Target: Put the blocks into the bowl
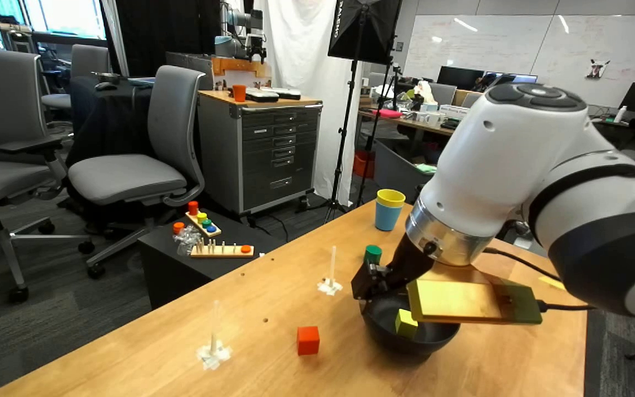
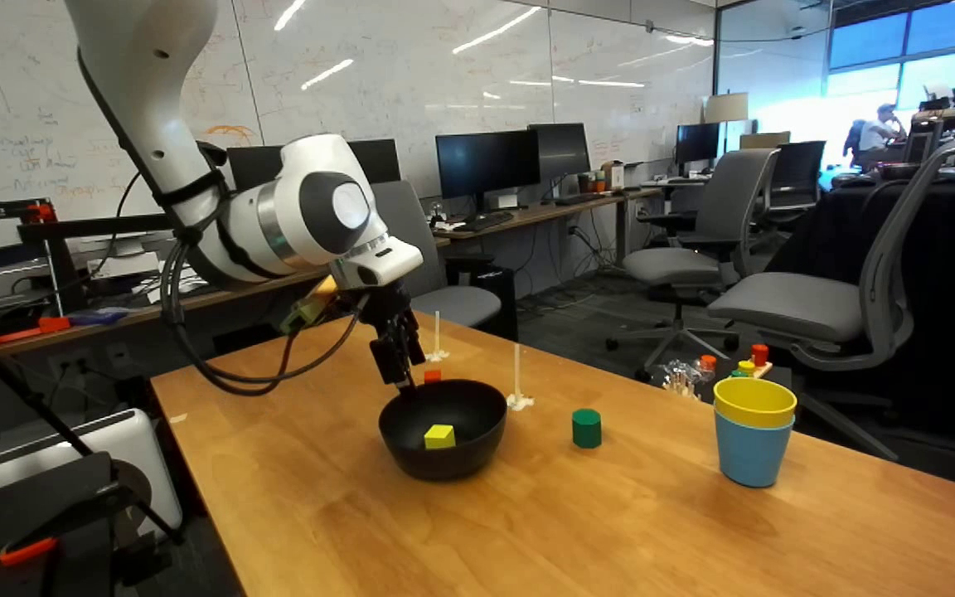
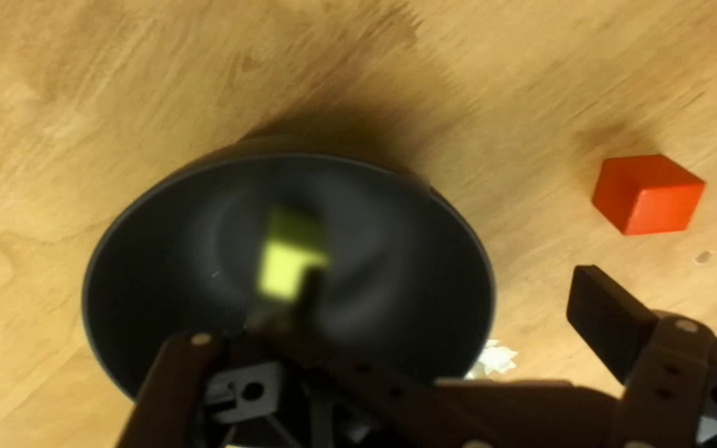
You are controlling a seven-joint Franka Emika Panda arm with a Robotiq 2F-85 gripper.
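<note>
"Position of the red block [image 3: 648, 194] relative to the gripper [image 3: 445, 298], please, read from left to right?"

"Wrist view. Left of centre: black bowl [image 3: 396, 236], with the yellow block [image 3: 287, 258] inside it. Middle: the span of my gripper. Right, just above mid-height: the red block, on the table [image 3: 53, 124], outside the bowl and apart from it. From the midpoint of my fingertips [image 3: 607, 317] it thus lies to the right and higher in the frame, beyond the right-hand tip, which it does not touch. Being a cube, it gives me no long axis to follow; its faces look askew to my jaws, so I expect a slight wrist turn."

"And the green block [image 2: 586, 429]?"

"Outside the wrist view. In an exterior view it stands right of the bowl, on the table, well apart from my gripper. The red one looks nearer; I would take that next."

"State of the tool?"

"Fingers spread wide, nothing pinched. Tip at left: blurred, over the bowl's interior beside the yellow block; contact, if any, I cannot tell. Tip at right: sharp, over the table. The rim runs between the two in the frame, so I should rise before travelling right, lest a finger drag the bowl."
</note>
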